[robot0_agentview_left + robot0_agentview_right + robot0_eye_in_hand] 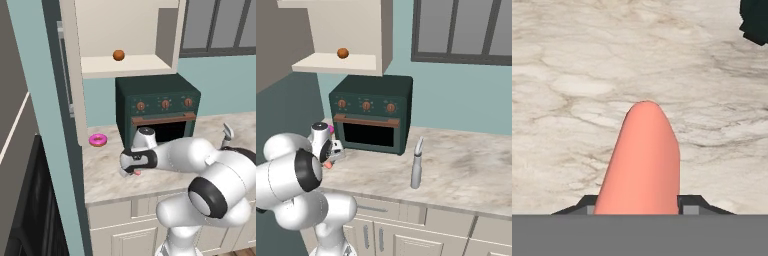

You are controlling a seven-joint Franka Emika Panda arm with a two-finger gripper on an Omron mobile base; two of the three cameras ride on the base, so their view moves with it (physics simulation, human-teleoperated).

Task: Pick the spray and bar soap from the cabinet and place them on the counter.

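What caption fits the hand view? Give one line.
End effector shut on the bar soap, poised above the counter.

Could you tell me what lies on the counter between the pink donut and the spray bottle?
The gripper, shut on the bar soap, sits between the donut and the spray, seen in the left base view.

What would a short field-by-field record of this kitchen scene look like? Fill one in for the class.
gripper: shut on the bar soap, just above the counter
spray: upright on the counter, right of the oven
cabinet: open, a small orange-brown ball on its shelf
donut: pink, on the counter left of the oven
task left: set the soap down
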